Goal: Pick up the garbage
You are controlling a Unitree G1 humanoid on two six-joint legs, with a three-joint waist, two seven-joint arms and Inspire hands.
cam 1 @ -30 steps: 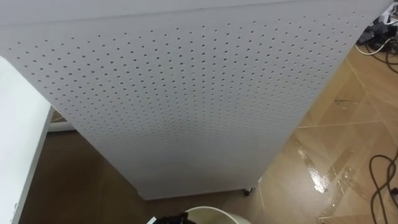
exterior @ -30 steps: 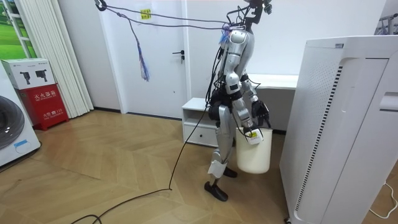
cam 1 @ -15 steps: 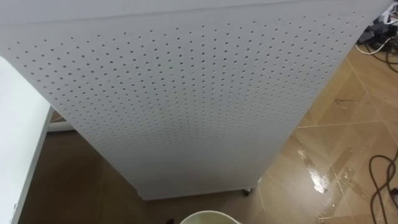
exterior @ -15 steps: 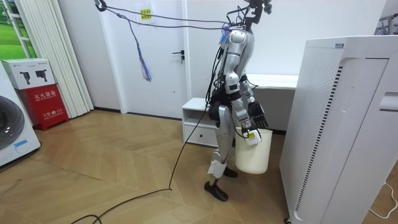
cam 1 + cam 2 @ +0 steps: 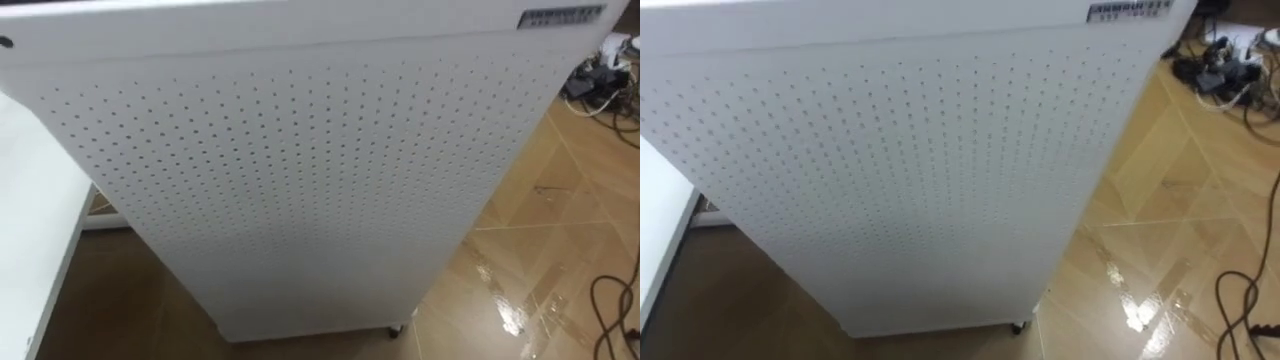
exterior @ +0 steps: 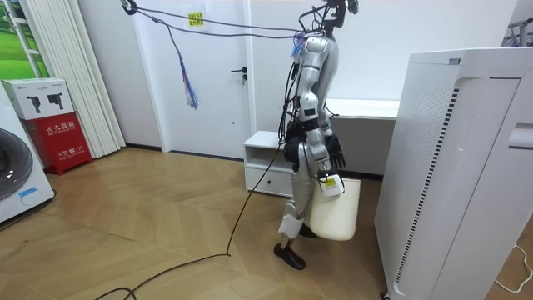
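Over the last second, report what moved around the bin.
The white bin the robot carries swung slightly toward the room view's left, nearer its legs. The eye views' shift is the camera's own. The perforated white cabinet and the robot's footing stayed put.

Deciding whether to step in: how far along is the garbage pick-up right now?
Done: the white bin is off the floor, carried at a hand; which hand, I cannot tell. In hand: the robot stands close before the white perforated unit, beside the desk. Left: likely the picking itself; whether the bin holds any garbage is hidden.
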